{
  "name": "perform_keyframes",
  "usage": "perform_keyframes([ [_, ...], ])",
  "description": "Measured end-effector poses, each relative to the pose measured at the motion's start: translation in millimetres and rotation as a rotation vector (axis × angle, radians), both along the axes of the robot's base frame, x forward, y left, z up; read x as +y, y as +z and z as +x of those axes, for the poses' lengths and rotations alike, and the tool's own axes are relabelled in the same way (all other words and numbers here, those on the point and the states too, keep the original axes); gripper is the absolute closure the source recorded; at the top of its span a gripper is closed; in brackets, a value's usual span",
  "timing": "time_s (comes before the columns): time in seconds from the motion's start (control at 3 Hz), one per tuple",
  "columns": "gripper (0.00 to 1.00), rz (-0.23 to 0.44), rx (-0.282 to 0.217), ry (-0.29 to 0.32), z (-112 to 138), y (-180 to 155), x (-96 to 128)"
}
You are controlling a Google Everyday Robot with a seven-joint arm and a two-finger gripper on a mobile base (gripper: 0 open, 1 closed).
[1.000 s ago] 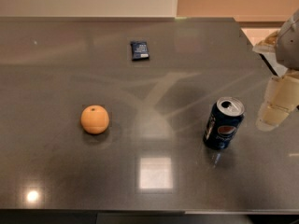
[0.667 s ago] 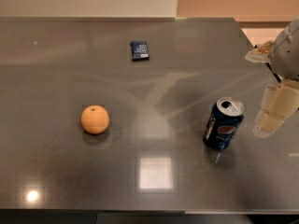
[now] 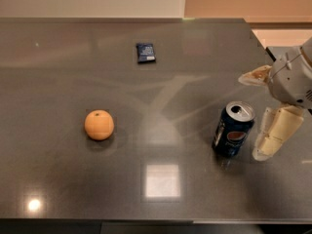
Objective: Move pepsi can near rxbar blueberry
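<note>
Just beside pepsi can (image 3: 232, 131), end effector (image 3: 248, 116)

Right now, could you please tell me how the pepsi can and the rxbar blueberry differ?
The pepsi can is a standing cylinder; the rxbar blueberry lies flat. The can is bigger and stands front right; the rxbar lies far back. The open gripper hangs beside the can, far from the rxbar. Both are dark blue.

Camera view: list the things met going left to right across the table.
orange → rxbar blueberry → pepsi can → gripper, open, at the far right beside the can.
</note>
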State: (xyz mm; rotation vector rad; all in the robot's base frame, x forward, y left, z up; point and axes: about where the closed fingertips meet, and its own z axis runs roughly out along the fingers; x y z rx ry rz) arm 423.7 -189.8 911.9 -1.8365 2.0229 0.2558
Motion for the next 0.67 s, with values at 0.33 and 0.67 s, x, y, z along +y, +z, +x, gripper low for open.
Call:
perform_keyframes([
  [0.33, 0.00, 0.044, 0.028, 0.039, -5.5, -16.7, 8.8],
  [0.67, 0.16, 0.081, 0.043, 0.063, -8.5, -22.8, 15.4],
])
